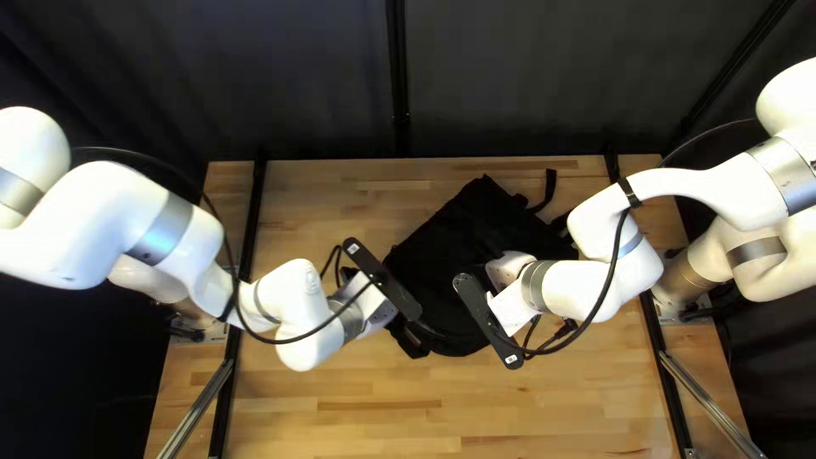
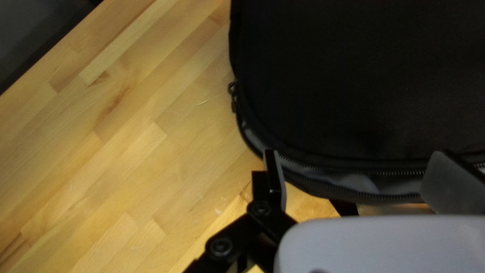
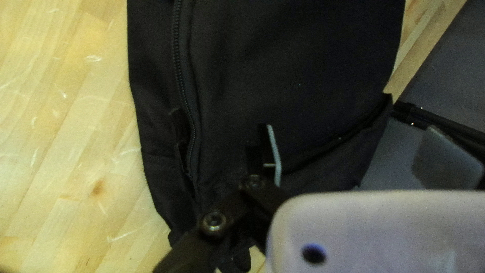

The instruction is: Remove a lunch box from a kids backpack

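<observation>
Pale wooden tabletop (image 1: 357, 425) is stretching nearward from the black, zippered backpack (image 1: 442, 246), lying aslant, while left claw (image 1: 384, 316) and right claw (image 1: 510, 309) are standing wide open, gripping nothing.

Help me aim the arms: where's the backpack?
In the top left view, the backpack lies just right of centre on the table, partly hidden by my right arm.

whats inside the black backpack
Only grey material shows between two rows of zipper teeth on the backpack; the black fabric covers the rest, so any contents can't be seen.
</observation>
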Available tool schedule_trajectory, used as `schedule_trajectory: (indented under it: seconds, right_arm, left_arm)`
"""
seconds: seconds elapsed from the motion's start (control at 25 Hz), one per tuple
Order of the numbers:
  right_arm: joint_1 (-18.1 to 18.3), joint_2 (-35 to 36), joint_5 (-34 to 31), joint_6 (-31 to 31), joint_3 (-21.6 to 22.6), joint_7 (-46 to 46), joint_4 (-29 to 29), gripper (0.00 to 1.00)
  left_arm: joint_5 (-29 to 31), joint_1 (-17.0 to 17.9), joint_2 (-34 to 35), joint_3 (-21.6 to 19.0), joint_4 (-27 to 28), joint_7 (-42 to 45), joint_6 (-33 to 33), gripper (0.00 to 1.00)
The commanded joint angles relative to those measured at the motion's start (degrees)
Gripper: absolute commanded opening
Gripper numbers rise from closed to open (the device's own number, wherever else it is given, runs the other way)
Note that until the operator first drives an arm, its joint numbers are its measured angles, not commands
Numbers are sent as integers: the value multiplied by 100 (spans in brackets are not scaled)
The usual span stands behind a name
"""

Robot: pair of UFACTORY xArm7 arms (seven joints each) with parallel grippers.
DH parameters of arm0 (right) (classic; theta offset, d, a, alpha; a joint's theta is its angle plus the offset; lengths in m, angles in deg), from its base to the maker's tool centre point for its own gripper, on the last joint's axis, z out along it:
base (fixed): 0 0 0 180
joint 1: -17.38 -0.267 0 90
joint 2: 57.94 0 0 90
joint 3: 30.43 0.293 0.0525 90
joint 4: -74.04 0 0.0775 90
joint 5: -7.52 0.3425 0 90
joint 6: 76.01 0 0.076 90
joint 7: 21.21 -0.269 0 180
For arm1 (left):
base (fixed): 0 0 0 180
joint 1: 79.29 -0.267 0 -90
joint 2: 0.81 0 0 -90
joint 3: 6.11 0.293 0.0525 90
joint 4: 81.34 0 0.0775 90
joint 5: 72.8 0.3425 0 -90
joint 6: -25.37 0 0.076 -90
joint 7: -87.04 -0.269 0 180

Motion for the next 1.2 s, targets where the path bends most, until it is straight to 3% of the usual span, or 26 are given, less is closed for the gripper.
schedule_trajectory:
  seconds: [0.04,0.6,0.96,1.2]
  right_arm:
    - [-19,-30,18,50,21,-7,9,100]
    - [-41,-113,-23,-1,51,-104,-154,100]
    - [-44,-122,-37,-38,50,-70,-180,100]
    - [-77,251,-96,104,113,-19,237,100]
  left_arm:
    - [-19,24,-244,-22,170,-96,-30,100]
    - [99,-37,-805,38,351,-115,244,100]
    - [-620,-141,-576,23,258,-1026,236,100]
    - [-1721,-34,485,23,-193,-1949,-14,100]
